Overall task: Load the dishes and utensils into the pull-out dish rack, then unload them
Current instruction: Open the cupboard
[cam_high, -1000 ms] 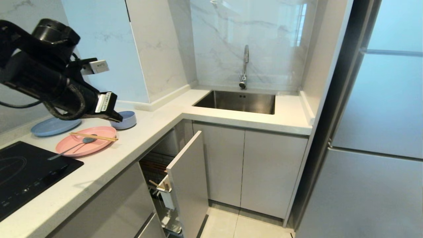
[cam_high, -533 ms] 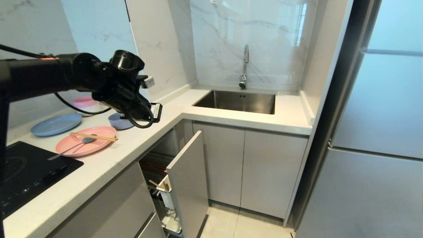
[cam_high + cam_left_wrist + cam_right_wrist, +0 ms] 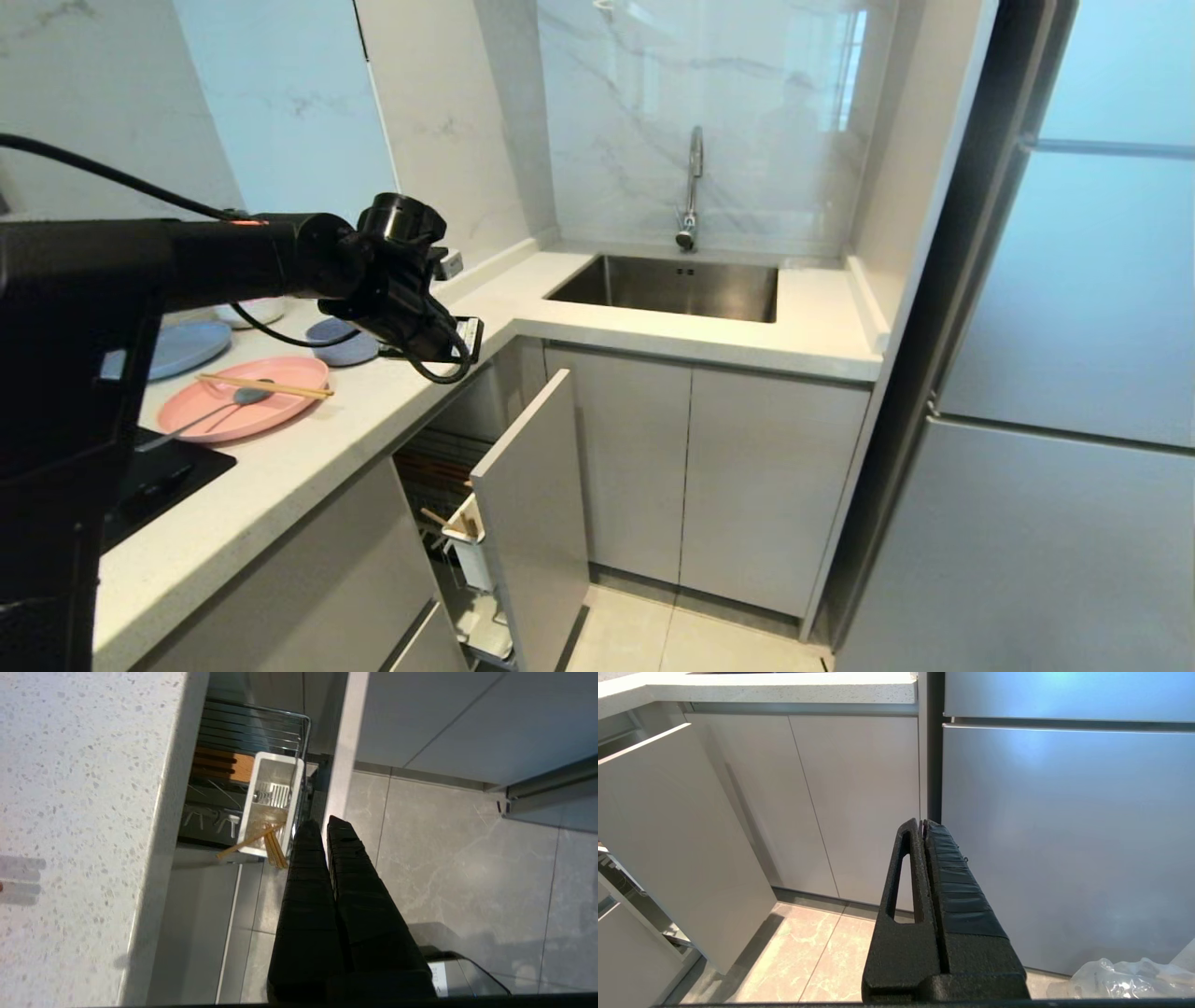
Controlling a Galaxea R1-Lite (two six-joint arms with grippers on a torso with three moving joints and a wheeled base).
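The salmon-pink plate lies on the counter with the wooden chopsticks and the grey-blue spoon on it. Behind it sits the blue-grey bowl. The pull-out dish rack stands slid out below the counter edge. Its white cutlery holder has other wooden sticks in it, beside the wooden insert. My left gripper hangs shut and empty past the counter edge, above the rack's front panel. My right gripper is shut and parked low, facing the cabinets.
A light blue plate and a black hob lie at the counter's left. The sink and tap are at the back. A double-door cabinet and a fridge stand to the right. A plastic bag lies on the floor.
My left arm has swung right and down, from above the plates to past the counter edge over the open rack. Its gripper has stayed shut. The dishes have not moved.
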